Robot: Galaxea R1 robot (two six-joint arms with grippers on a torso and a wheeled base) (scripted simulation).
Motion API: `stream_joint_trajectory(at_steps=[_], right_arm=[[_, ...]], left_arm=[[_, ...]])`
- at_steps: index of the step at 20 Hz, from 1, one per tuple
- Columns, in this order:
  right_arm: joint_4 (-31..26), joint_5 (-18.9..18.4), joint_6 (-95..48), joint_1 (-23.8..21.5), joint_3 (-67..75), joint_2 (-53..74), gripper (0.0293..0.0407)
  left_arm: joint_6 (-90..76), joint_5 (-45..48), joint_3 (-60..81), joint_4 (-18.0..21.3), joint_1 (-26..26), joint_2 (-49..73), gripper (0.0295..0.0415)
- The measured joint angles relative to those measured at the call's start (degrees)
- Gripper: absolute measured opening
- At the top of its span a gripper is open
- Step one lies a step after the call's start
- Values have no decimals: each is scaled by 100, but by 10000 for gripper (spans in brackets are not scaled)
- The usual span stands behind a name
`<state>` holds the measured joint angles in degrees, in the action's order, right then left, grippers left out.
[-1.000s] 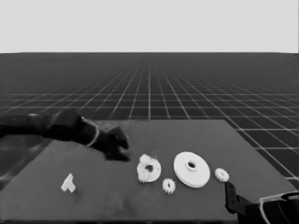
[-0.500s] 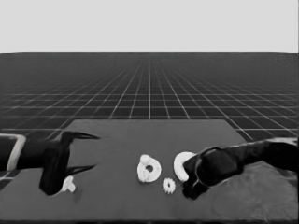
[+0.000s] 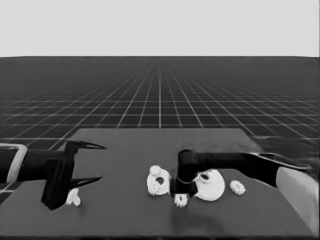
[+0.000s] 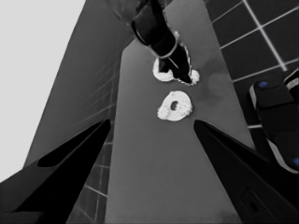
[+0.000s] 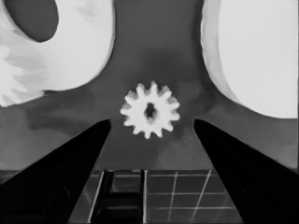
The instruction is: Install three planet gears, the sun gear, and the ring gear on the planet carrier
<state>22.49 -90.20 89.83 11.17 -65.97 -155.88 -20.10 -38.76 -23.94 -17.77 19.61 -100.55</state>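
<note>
My right gripper (image 3: 179,193) hangs open just above a small planet gear (image 3: 180,201), which lies flat on the table. In the right wrist view that gear (image 5: 150,110) shows between the open fingers of the right gripper (image 5: 150,122), untouched. The gear sits between the smaller round part (image 3: 159,181), the planet carrier, and the larger round part (image 3: 212,185), the ring gear. A toothed gear (image 5: 9,79) rests at the smaller round part's (image 5: 74,46) rim. Another gear (image 3: 237,187) lies right of the larger part. The left gripper (image 3: 100,162) waits open over the table's left end.
A thin white piece (image 3: 74,197) lies under the parked left arm's fingers, not held. The left wrist view shows the smaller round part (image 4: 175,106) and the right arm (image 4: 156,32) beyond it. The table's front edge (image 3: 165,235) is near the gear.
The right arm came in from the lower right corner and now stands over the small gear between the two round parts. The left arm drew back from the middle to the left edge.
</note>
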Motion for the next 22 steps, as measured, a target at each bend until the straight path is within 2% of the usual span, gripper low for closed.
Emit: stream_joint_trajectory(at_steps=[3,8,10,18,20,22], right_arm=[[341,120,-207,363,-314,-62,385],[417,156,-258,435,-395,-79,385],[420,158,-260,438,-398,-80,314],[423,159,-261,437,-399,-81,312],[-410,-70,198,-380,234,41,312],[-753,-68,306,-742,352,51,312]], left_arm=[[0,0,0,0,0,0,385],[0,0,0,0,0,0,385],[0,0,0,0,0,0,385],[0,0,0,0,0,0,385],[0,0,0,0,0,0,385],[0,0,0,0,0,0,385]])
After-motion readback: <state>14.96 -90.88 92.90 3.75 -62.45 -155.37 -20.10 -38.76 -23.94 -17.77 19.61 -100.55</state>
